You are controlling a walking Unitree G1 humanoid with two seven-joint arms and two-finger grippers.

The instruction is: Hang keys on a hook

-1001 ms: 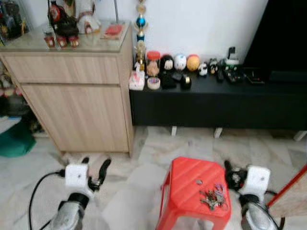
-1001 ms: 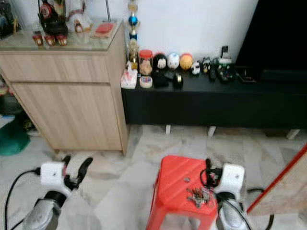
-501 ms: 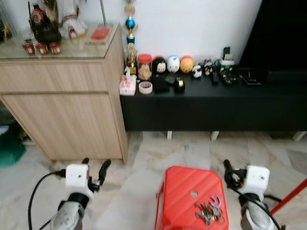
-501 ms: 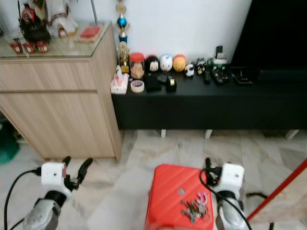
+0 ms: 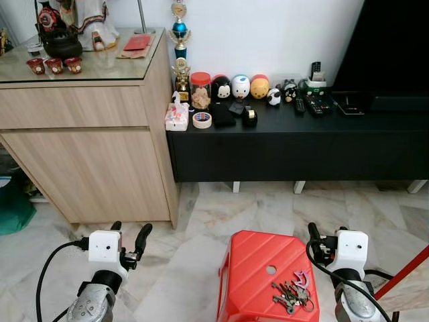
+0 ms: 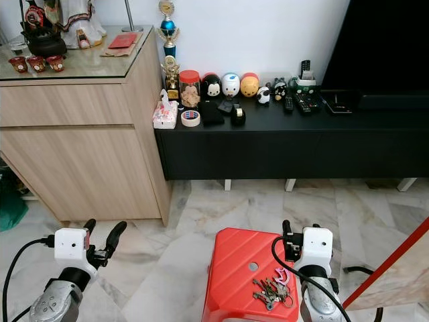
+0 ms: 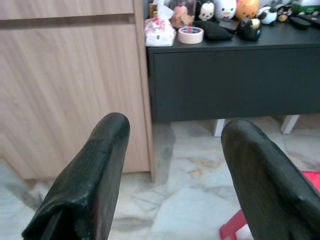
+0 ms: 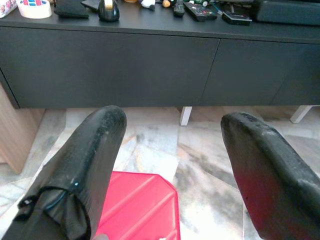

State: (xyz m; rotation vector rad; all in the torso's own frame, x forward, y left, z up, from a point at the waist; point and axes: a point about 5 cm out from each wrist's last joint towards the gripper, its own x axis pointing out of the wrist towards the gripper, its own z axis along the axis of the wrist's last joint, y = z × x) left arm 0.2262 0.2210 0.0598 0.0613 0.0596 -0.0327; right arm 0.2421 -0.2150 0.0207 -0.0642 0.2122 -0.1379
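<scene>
Wooden cabinet (image 5: 94,154) beside black console (image 5: 295,144)

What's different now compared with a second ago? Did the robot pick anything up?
Nothing was picked up. The view itself shifted and sharpened, so the camera moved, not the things. The keys still lie on the red stool. The left gripper and right gripper stay open, holding nothing.

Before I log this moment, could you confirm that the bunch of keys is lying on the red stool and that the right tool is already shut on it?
Not quite. The keys do lie on the red stool, but the right tool is open and empty, apart from them, as the right wrist view shows.
</scene>
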